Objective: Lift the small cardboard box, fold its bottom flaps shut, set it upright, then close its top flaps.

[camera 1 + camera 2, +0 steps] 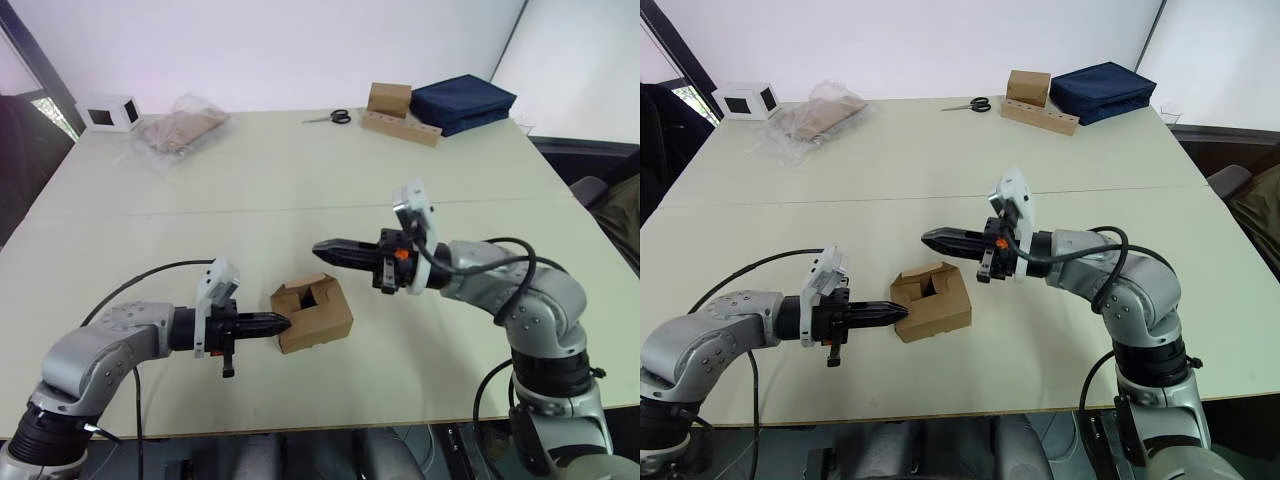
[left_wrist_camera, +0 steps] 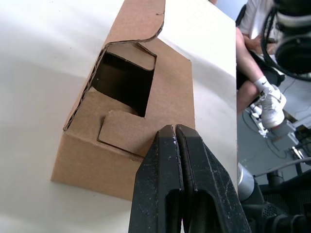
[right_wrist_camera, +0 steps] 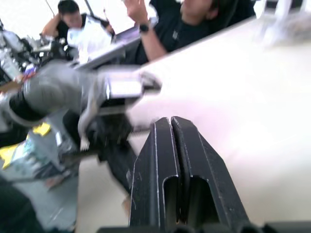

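The small cardboard box [image 1: 312, 312] stands on the table near its front edge, a little left of centre. Its top flaps [image 2: 127, 132] are partly folded in, with a dark gap left between them. My left gripper [image 1: 283, 323] is shut, and its tip touches the box's left side at flap height. The left wrist view has the shut fingertips [image 2: 175, 136] right against the cardboard. My right gripper [image 1: 322, 246] is shut with nothing in it. It hangs in the air above and just behind the box, pointing left, clear of the cardboard.
At the table's far side lie a white box with a dark window [image 1: 108, 112], a clear plastic bag [image 1: 180, 128], scissors [image 1: 330, 117], a brown cube on a holed strip [image 1: 398, 112] and a navy bag [image 1: 462, 100]. People sit near the table [image 3: 165, 24].
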You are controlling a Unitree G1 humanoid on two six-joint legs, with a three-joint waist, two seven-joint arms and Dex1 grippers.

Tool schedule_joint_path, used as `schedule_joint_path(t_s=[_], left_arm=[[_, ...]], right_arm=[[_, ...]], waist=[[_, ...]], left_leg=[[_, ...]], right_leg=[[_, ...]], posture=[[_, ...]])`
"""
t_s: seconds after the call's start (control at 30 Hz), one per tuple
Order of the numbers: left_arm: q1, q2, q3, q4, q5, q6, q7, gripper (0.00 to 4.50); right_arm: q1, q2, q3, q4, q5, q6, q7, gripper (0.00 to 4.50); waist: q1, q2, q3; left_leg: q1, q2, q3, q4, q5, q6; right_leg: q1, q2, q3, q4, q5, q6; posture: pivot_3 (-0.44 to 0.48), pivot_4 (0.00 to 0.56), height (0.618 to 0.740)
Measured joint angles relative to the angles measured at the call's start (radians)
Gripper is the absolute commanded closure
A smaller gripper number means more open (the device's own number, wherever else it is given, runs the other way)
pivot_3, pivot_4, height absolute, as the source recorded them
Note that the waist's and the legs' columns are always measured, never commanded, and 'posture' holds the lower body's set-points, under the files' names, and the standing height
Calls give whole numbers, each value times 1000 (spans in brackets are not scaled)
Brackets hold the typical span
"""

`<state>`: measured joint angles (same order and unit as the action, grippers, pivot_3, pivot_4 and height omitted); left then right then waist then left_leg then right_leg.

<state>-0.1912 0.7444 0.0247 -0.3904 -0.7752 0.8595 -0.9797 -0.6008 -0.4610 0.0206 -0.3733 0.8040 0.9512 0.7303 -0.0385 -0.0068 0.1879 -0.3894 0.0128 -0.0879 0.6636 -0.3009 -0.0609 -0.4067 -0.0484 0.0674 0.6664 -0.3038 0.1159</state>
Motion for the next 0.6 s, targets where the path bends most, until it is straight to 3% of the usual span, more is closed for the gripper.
schedule_joint_path(t_s=[0.03,0.13,0.2,0.6], left_arm=[[-3,0,0,4,0,0,0,4500],[-7,0,1,10,-2,1,0,4500],[-8,0,3,11,-7,5,2,4500],[1,17,20,-5,-23,19,27,4500]], right_arm=[[-7,0,17,25,-24,-9,-2,3787],[-17,-4,82,73,-93,-44,7,2483],[-35,-2,118,94,-129,-65,15,1894],[-41,-58,260,112,-268,-123,121,1894]], waist=[[-1,0,0],[-3,0,0],[-4,0,0],[-3,0,0]], left_leg=[[0,0,0,0,0,0],[0,0,0,0,0,0],[0,0,0,0,0,0],[0,0,0,0,0,0]], right_leg=[[0,0,0,0,0,0],[-1,0,0,0,0,0],[-1,0,0,0,0,0],[-1,0,0,0,0,0]], posture=[[0,150,740],[0,150,740],[0,150,740],[0,150,740]])
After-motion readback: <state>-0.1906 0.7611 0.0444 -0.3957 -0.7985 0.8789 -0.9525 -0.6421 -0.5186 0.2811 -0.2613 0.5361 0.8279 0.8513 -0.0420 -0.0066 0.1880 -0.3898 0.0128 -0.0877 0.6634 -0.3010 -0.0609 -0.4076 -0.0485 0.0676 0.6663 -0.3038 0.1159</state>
